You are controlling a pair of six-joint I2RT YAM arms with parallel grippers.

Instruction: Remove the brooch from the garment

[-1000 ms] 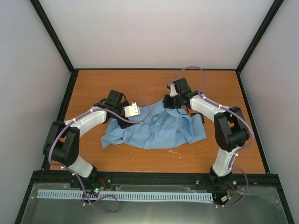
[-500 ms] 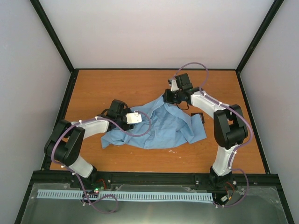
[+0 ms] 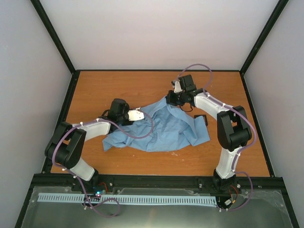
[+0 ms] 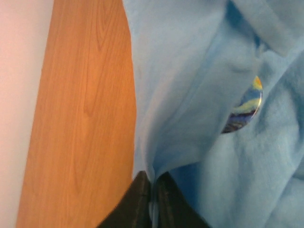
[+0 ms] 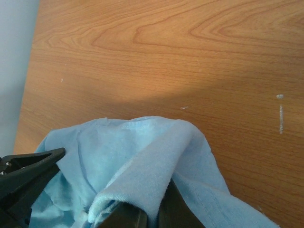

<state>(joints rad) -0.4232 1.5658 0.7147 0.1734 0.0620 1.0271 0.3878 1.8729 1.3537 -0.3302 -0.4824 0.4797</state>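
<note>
The shirt [image 3: 164, 128] lies crumpled on the middle of the wooden bench [image 3: 118, 88], with one edge drawn up towards the far side. The left arm [image 3: 95, 126] reaches in to the shirt's left edge, and the right arm [image 3: 209, 104] bends over its far edge. The left jaws are pressed together on a thin fold of the shirt [image 4: 190, 95], the cloth squeezed flat between them at the bottom of the left wrist view, with bare bench [image 4: 80, 104] just beside on the left. The brooch [image 4: 244, 108] sits on the shirt to the right of that fold, near the jaws but not touching them. It is a round disc with blue and yellow swirls (about half of it is tucked under an overlapping fold of cloth). From above it is too small to make out. The right jaws pinch another fold of the shirt [image 5: 142, 161], a hemmed edge that rises in a ridge between them above the bench [image 5: 166, 52]. A small black thing [image 3: 202, 118] lies on the bench just beside the shirt's right side; what it is I cannot tell.
</note>
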